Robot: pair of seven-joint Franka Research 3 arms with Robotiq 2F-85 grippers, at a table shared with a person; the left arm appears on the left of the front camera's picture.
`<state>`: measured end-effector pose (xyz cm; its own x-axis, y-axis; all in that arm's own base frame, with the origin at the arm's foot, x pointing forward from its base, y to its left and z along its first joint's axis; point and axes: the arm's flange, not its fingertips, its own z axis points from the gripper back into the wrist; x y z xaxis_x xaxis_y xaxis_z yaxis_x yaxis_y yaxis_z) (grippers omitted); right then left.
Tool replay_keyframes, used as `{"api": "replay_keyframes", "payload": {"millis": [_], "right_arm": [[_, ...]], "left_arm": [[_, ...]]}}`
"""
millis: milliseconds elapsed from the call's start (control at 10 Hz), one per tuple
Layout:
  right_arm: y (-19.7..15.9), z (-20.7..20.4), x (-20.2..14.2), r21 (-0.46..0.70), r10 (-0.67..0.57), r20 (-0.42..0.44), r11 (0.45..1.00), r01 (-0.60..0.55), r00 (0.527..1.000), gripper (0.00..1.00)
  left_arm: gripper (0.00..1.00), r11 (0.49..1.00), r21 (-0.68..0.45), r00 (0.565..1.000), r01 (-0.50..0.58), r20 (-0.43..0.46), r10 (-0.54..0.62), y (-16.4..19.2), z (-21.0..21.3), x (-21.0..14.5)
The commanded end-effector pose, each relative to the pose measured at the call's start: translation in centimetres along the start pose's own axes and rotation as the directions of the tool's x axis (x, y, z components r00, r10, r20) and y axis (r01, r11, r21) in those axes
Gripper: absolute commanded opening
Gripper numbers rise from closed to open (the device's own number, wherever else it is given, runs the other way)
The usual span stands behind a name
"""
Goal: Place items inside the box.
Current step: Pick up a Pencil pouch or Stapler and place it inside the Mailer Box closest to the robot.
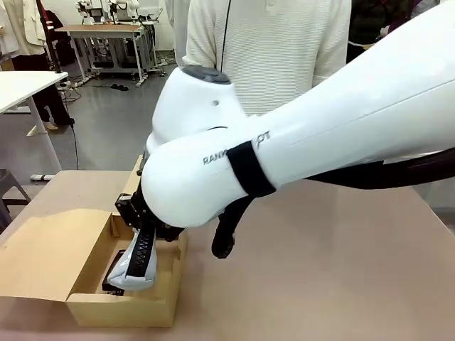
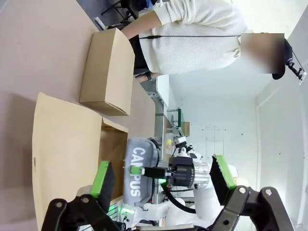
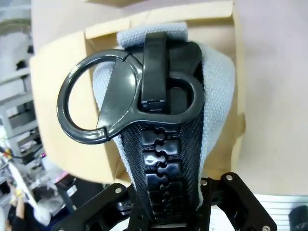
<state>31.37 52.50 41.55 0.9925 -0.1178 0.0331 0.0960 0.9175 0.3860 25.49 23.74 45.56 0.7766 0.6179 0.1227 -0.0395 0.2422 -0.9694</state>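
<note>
My right gripper [image 1: 136, 215] is shut on a grey zip pouch [image 1: 137, 264] and holds it upright over the open cardboard box [image 1: 121, 307] at the table's front left. The pouch's lower end dips into the box. Up close, the right gripper [image 3: 168, 204] clamps the grey pouch [image 3: 216, 82] along its black zipper [image 3: 161, 168], whose ring pull [image 3: 96, 96] hangs above the box [image 3: 62, 154]. A black item [image 1: 112, 278] lies on the box floor. My left gripper [image 2: 162, 175] is open and holds nothing. It faces the pouch [image 2: 137, 173], printed "CAMPUS", and the right gripper [image 2: 185, 173].
The box's lid flap [image 1: 43, 256] lies open to the left. A second, closed cardboard box [image 2: 108, 72] sits farther along the table. A person in a white sweater [image 1: 266, 50] stands at the far side. The table [image 1: 341, 277] is bare to the right.
</note>
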Motion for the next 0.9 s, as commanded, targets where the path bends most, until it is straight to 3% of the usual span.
{"api": "replay_keyframes", "payload": {"millis": [0, 300, 500, 800], "right_arm": [[3.1, -1.7, 0.7, -0.078, -0.019, 0.025, 0.997, 0.021, 1.000, 0.10], [2.3, -4.6, 1.4, -0.148, -0.037, -0.025, 0.988, 0.033, 0.999, 0.10], [1.7, -5.8, 1.8, -0.195, -0.057, -0.005, 0.979, 0.055, 0.998, 0.10], [1.0, -7.5, 2.3, -0.199, -0.044, -0.029, 0.979, 0.038, 0.999, 0.10]], "left_arm": [[1.00, 1.000, -0.019, 1.000, 0.017, 0.003, -0.017, -0.1, 0.1, 0.0], [1.00, 1.000, -0.019, 1.000, 0.017, 0.003, -0.017, -0.1, 0.1, 0.0], [1.00, 1.000, -0.019, 1.000, 0.017, 0.003, -0.017, -0.1, 0.1, 0.0], [1.00, 1.000, -0.019, 1.000, 0.017, 0.003, -0.017, -0.1, 0.1, 0.0]]}}
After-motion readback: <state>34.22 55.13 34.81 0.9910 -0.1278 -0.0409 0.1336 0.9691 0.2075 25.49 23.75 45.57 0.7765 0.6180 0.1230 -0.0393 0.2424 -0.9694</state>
